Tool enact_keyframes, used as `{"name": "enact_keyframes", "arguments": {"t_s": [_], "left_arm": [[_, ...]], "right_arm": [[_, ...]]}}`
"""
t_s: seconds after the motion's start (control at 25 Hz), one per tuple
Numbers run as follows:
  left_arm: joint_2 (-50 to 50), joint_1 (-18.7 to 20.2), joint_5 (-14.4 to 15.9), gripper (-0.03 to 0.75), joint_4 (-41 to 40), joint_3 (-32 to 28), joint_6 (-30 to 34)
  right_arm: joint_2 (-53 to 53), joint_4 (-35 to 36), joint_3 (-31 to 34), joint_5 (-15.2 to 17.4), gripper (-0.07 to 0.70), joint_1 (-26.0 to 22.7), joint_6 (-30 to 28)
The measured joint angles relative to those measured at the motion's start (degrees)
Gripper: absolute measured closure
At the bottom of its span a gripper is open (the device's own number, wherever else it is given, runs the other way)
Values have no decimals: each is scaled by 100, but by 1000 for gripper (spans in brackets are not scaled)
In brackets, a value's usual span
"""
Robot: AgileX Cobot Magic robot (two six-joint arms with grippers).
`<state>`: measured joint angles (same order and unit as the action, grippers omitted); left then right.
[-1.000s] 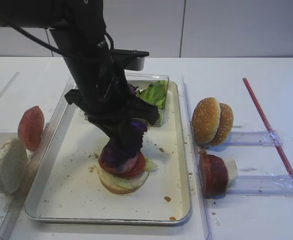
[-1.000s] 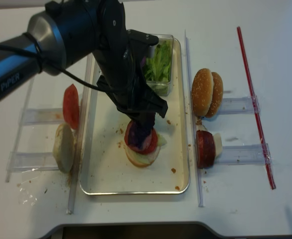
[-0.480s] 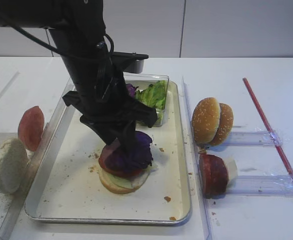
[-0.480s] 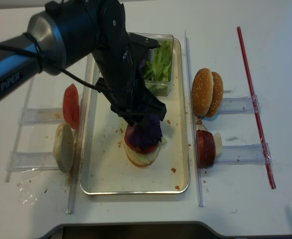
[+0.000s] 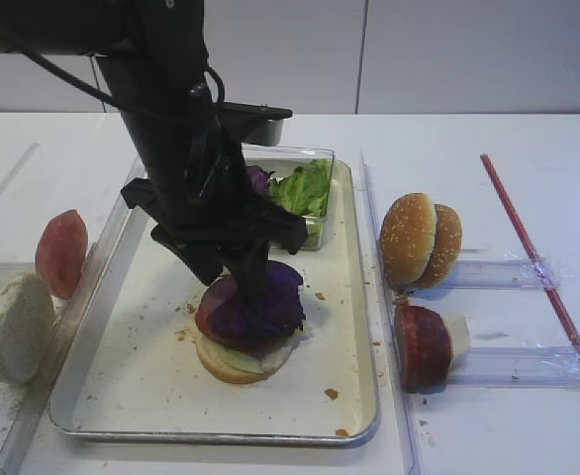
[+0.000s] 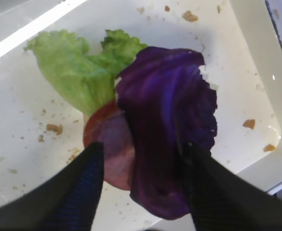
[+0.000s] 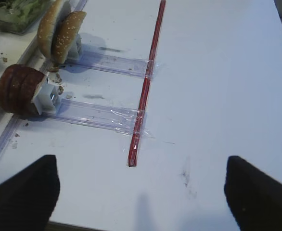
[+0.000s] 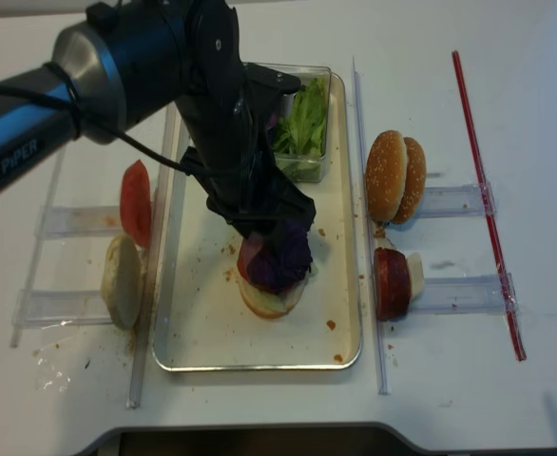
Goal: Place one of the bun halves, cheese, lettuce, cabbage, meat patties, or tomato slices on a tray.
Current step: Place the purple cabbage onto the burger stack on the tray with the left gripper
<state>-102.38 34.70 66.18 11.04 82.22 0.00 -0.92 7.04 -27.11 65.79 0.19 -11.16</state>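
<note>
The dark purple cabbage point(image 5: 267, 301) point(image 6: 170, 115) lies on top of a stack on the tray point(image 5: 361, 396) point(image 8: 259, 364): a bun half point(image 5: 239, 362) at the bottom, lettuce point(image 6: 78, 72), then a tomato slice point(image 6: 107, 151). My left gripper point(image 5: 233, 265) point(image 6: 142, 150) hangs just above the stack, open, one finger over the leaf and the other beside it. The right finger looks close against the leaf, in from its edge. My right gripper point(image 7: 141, 197) shows only in its wrist view, open over bare white table with nothing between its fingers.
A clear box of lettuce point(image 5: 305, 186) sits at the tray's far end. Right of the tray, sesame bun halves point(image 5: 421, 237) and meat patties point(image 5: 424, 344) stand in clear holders. A tomato slice point(image 5: 60, 252) and pale bun half point(image 5: 15, 327) stand on the left. A red strip point(image 5: 537, 267) runs along the right.
My left gripper was shut on the cabbage, which hung upright over the stack. It has opened and shifted slightly sideways, and the leaf now lies spread flat on the tomato.
</note>
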Motion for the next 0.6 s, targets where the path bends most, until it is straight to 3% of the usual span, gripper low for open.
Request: {"name": "enact_keyframes", "arguments": {"t_s": [0.6], "left_arm": [[0, 0, 223, 346, -522, 0, -294]], "right_arm": [[0, 0, 0, 0, -62, 0, 0]]}}
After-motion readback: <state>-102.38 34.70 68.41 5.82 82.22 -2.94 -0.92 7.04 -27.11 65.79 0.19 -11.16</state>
